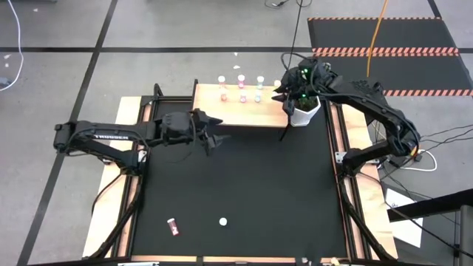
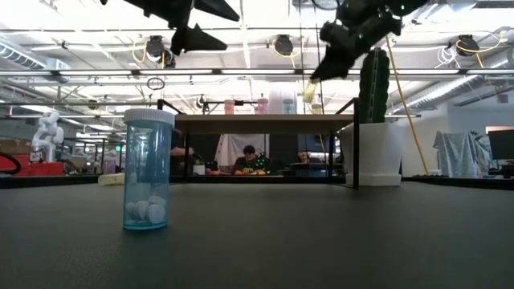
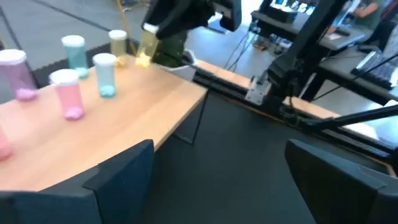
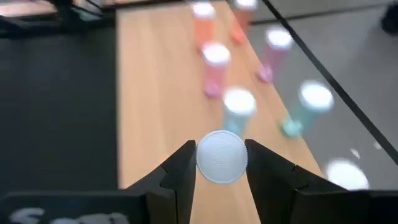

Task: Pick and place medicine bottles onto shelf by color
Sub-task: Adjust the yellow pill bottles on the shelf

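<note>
I had the right tool (image 4: 219, 163) clamped on a yellow bottle's (image 3: 148, 45) cap, hanging over the shelf's (image 1: 244, 114) cactus end, to extend the colour rows; the left tool (image 1: 209, 133) hovered open beside the shelf, above the tabletop (image 1: 244, 192)

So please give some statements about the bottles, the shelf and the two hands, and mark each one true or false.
1. The right hand holds a bottle over the shelf. True.
2. The left hand grips a pink bottle. False: it is open and holds nothing.
3. A teal bottle stands upright on the black mat. True.
4. The pink bottle on the mat stands upright. False: it lies on its side.
</note>
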Tool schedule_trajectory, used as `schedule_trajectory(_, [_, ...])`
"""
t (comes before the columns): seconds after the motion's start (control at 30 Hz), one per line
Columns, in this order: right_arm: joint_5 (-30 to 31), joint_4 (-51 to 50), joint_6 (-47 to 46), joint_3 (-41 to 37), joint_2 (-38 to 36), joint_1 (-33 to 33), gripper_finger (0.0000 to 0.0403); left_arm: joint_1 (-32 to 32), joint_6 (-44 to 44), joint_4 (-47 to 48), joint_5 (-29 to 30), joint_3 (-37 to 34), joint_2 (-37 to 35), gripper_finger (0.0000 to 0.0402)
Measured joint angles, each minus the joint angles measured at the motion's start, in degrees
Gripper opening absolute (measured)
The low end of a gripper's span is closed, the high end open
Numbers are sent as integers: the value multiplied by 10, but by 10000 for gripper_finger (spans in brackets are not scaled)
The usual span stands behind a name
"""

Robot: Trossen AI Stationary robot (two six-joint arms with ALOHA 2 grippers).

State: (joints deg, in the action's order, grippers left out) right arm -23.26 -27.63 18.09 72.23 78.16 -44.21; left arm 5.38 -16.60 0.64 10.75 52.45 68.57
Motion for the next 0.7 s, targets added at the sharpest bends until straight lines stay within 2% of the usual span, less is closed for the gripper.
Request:
schedule_trajectory(0.17, [18, -2, 20, -12, 19, -15, 121, 5, 19, 6, 3, 0, -1, 363])
schedule_trajectory(0.37, [69, -6, 38, -11, 34, -7, 121, 10, 24, 10, 3, 0, 1, 363])
schedule_trajectory(0.57, [98, -48, 42, 5, 34, -6, 121, 10, 25, 9, 3, 0, 1, 363])
schedule_trajectory(0.7, [100, -55, 52, 9, 34, -6, 121, 11, 28, 9, 3, 0, 1, 363])
